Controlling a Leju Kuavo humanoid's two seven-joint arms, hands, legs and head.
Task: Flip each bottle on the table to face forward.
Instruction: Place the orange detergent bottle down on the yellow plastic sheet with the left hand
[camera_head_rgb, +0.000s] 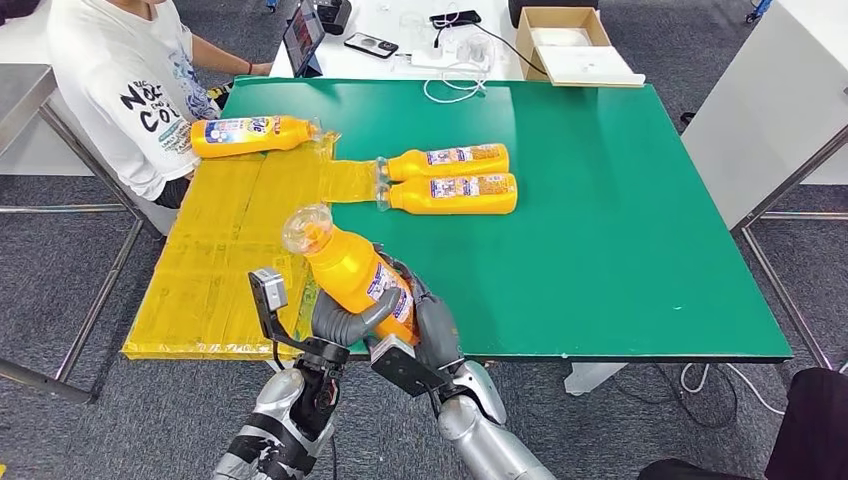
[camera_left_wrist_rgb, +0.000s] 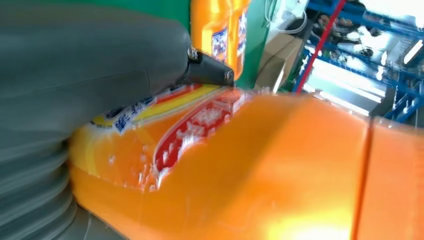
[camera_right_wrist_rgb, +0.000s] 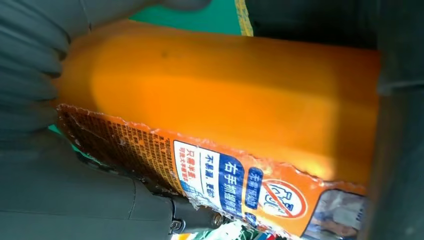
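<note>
An orange bottle (camera_head_rgb: 347, 262) with a clear cap is lifted over the table's front edge, tilted with its cap up and to the left. My left hand (camera_head_rgb: 338, 322) grips its lower body from the left, and my right hand (camera_head_rgb: 436, 332) holds it from the right. In the left wrist view the bottle (camera_left_wrist_rgb: 260, 165) lies under my thumb (camera_left_wrist_rgb: 100, 65). The right wrist view has its label (camera_right_wrist_rgb: 225, 180) beside my hand (camera_right_wrist_rgb: 60, 195). Two more orange bottles (camera_head_rgb: 448, 160) (camera_head_rgb: 455, 193) lie side by side mid-table. A third bottle (camera_head_rgb: 250, 135) lies at the far left.
A yellow mat (camera_head_rgb: 225, 260) covers the left part of the green table (camera_head_rgb: 620, 230). A person in a white shirt (camera_head_rgb: 120, 90) sits at the far left corner. Behind stands a white table with a cardboard box (camera_head_rgb: 572, 45), a phone and cables.
</note>
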